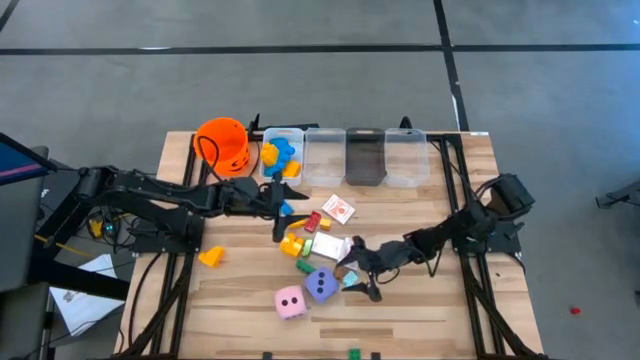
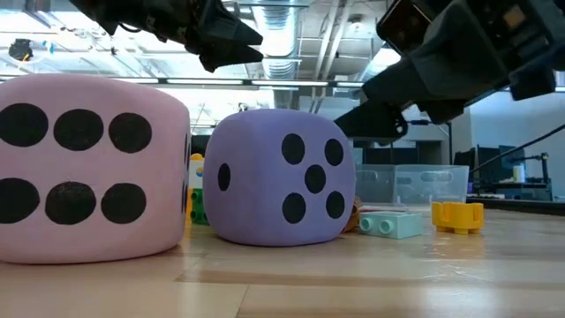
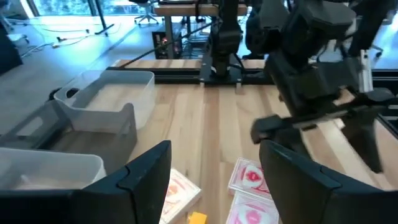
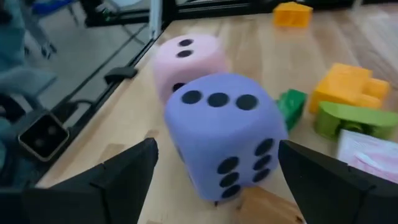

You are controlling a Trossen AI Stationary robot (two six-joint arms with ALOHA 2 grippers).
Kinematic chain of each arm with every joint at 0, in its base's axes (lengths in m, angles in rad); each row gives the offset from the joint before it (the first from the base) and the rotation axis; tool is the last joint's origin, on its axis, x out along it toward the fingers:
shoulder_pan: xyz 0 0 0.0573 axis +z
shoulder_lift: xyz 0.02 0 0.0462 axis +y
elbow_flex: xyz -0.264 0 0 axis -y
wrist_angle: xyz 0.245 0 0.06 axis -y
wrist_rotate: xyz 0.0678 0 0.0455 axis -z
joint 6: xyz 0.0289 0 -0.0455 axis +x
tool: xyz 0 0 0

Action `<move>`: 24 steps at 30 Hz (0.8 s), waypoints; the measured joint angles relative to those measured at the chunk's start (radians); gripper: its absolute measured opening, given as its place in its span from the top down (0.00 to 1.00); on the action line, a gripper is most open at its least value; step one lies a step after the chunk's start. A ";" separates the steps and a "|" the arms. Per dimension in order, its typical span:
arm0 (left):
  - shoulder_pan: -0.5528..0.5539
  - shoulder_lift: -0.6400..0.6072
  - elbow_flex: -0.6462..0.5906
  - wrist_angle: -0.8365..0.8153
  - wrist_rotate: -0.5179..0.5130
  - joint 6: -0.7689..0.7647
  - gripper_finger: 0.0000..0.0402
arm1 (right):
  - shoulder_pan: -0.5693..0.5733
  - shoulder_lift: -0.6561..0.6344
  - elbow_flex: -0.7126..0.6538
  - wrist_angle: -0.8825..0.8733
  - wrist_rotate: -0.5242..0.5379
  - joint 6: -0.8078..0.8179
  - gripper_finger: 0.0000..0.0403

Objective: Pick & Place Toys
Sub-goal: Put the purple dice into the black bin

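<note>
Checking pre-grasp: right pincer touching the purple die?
Apart. Right wrist view shows the open right pincer straddling the purple die, gaps beside both fingers.

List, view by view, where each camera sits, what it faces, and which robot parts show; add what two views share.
High: overhead, straight down on the table; both arms show.
Low: tabletop level, facing pink die and purple die; arms above.
Left wrist: past open left gripper toward cards, clear bins.
Right wrist: past open right gripper at the purple die.
Shared: low and right wrist both show both dice.

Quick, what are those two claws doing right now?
Left gripper: open, holding nothing.
Right gripper: open, beside the purple die, not gripping it.
</note>
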 joint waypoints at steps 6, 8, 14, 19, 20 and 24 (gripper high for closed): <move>-0.014 0.000 0.000 -0.015 0.007 -0.183 0.42 | 0.006 0.009 0.009 -0.005 0.036 -0.091 0.18; -0.023 0.000 0.000 -0.046 0.062 -0.254 0.43 | 0.005 0.007 0.009 -0.006 0.084 -0.122 0.18; -0.116 0.050 -0.002 -0.057 -0.002 -0.364 0.53 | -0.027 0.007 0.010 -0.004 0.152 -0.167 0.18; -0.155 0.087 0.000 -0.046 -0.094 -0.340 0.70 | -0.071 0.007 0.020 -0.001 0.145 -0.065 0.18; -0.155 0.087 0.000 -0.046 -0.094 -0.340 0.72 | -0.081 0.007 0.026 -0.002 0.145 -0.045 0.18; -0.155 0.080 0.000 -0.048 -0.084 -0.339 0.83 | -0.117 0.006 0.045 -0.002 0.119 0.064 0.18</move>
